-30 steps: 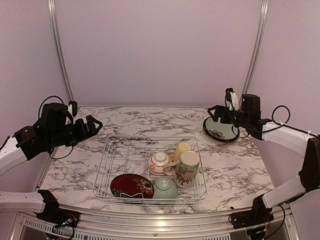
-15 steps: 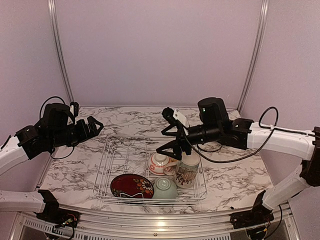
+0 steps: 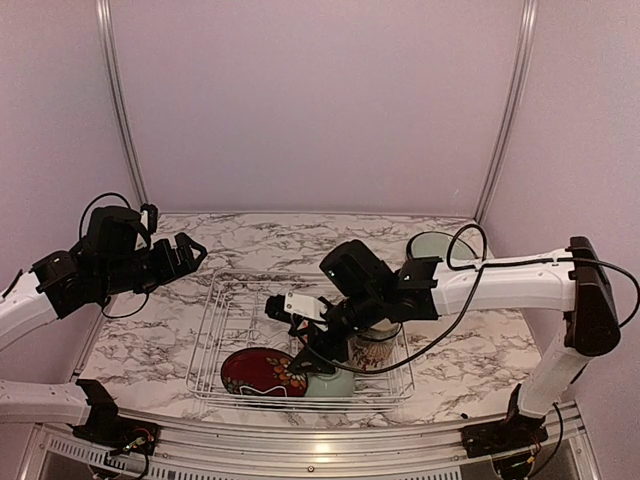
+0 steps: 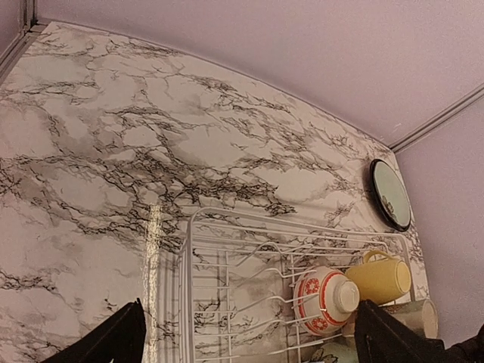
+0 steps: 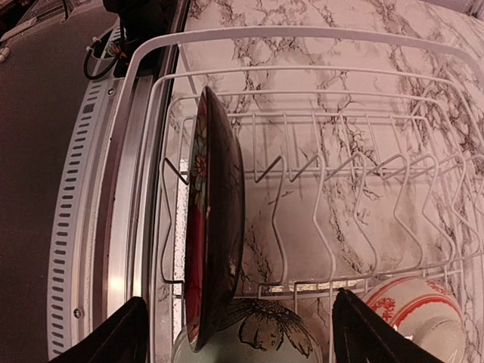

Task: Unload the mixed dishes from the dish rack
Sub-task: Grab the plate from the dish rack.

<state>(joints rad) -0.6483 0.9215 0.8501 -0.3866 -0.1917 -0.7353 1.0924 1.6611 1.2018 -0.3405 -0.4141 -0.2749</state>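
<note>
The silver wire dish rack (image 3: 215,310) sits mid-table. In it the dark red floral plate (image 5: 215,227) stands on edge in the near slots, with the pale green bowl (image 5: 257,336) beside it. My right gripper (image 5: 238,336) hangs low over the rack, open, its fingers on either side of that plate and bowl without touching. The white-and-red bowl (image 4: 325,299), the small yellow cup (image 4: 378,278) and the cream mug (image 3: 378,345) are at the rack's right. The teal plate (image 4: 389,195) lies on the table at the back right. My left gripper (image 3: 170,255) hovers open, left of the rack.
The right arm (image 3: 480,285) stretches across the rack's right half. The table's metal front rail (image 5: 113,227) runs just beside the rack's near edge. Lilac walls close the back and sides.
My right arm has swung from the teal plate at the back right down over the rack's near left part, its jaws a little narrower. The left arm has not moved.
</note>
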